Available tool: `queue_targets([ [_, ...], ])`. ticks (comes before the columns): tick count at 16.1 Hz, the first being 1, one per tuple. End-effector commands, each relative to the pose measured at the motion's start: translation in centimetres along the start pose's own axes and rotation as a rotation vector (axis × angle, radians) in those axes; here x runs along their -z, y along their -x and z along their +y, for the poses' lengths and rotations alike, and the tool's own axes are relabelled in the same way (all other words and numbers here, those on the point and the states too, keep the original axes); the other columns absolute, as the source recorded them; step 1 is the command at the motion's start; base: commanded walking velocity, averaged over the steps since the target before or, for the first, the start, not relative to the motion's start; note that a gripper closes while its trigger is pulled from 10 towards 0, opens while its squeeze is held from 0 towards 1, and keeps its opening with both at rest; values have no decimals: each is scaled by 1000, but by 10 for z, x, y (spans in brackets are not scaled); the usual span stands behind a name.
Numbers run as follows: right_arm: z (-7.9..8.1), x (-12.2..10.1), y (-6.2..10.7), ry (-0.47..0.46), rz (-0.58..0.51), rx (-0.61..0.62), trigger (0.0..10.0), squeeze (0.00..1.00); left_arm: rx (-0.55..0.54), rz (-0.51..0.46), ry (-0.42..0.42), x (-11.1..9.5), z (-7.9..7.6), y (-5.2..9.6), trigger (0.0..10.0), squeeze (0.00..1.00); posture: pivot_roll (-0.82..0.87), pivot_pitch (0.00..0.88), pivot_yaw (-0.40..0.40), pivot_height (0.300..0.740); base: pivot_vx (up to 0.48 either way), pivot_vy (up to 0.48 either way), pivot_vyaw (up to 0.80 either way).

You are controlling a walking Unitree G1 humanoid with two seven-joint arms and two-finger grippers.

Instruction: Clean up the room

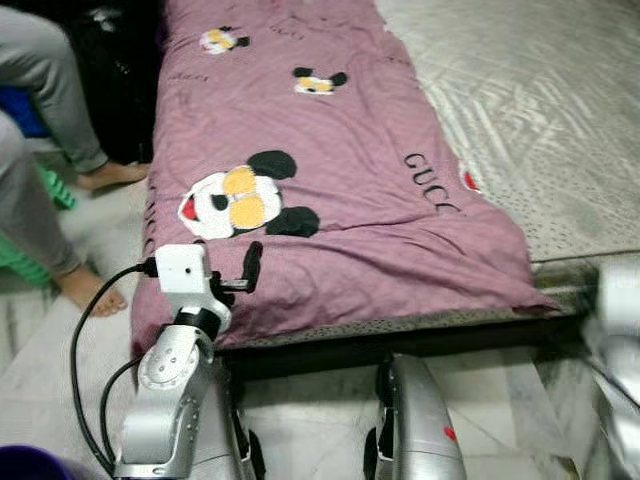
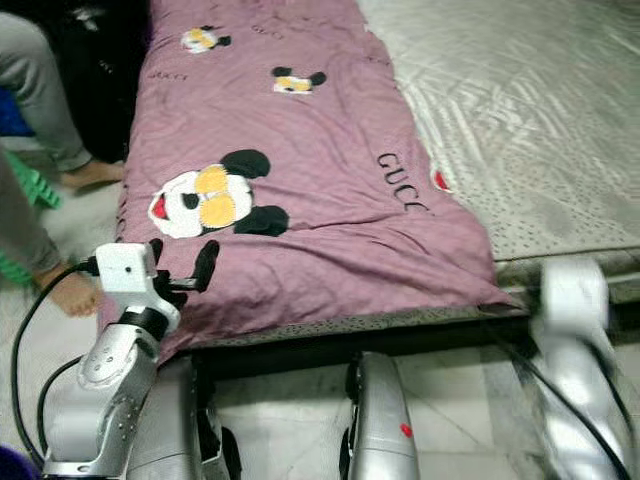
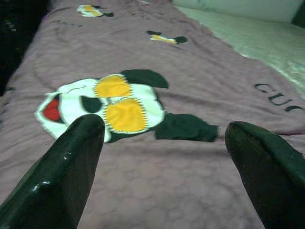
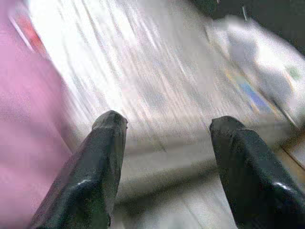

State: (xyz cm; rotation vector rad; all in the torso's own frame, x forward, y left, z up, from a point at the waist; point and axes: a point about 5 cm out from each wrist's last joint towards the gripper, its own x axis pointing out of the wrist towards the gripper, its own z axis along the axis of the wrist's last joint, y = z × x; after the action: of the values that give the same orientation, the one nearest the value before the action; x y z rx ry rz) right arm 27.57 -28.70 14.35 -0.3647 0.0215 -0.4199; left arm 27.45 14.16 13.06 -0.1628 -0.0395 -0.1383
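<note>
Blanket [image 1: 350,190], purple, spread on mattress [image 1: 540,110]; my left gripper [image 3: 164,138] spread above its near edge, right gripper [image 4: 164,129] spread, blurred.

Person's legs [image 1: 40,150] beside blanket [image 1: 330,180]

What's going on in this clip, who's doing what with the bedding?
The robot stands at the foot of a bed, facing a purple blanket printed with cartoon mouse faces. Its left gripper is raised at the blanket's near left corner, fingers open, holding nothing. The right gripper, blurred, is also open and empty, off the blanket's right side near the pale sheet. A seated person's legs are at the left of the bed. No grasp yet.
</note>
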Motion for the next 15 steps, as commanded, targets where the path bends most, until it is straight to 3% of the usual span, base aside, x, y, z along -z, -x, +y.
queue_targets([
  [1,33,-21,-4,-79,-65,-125,10000,1000,-7,-6,-3,-1,2,3,10000,0,-36,128,-9,548,0,0,0],
  [4,101,-22,-11,-202,40,-342,10000,1000,-9,-14,-6,-6,5,4,10000,0,20,127,-18,548,0,0,0],
  [7,168,-16,-7,-215,185,-539,10000,1000,-31,-4,-26,-8,14,20,10000,0,82,149,-28,548,0,0,0],
  [9,185,-1,1,-197,307,-613,10000,1000,-36,1,-29,-7,13,23,10000,0,103,158,-39,548,0,0,0],
  [10,184,17,6,-179,407,-638,10000,1000,-38,0,-26,-8,11,24,10000,0,105,158,-41,548,0,0,0],
  [12,168,28,1,-200,461,-582,10000,1000,-46,2,-24,-8,12,25,10000,0,101,157,-48,548,0,0,0],
  [15,116,73,0,-105,582,-469,10000,1000,-49,6,-15,-5,10,20,10000,0,61,141,-51,548,0,0,0],
])
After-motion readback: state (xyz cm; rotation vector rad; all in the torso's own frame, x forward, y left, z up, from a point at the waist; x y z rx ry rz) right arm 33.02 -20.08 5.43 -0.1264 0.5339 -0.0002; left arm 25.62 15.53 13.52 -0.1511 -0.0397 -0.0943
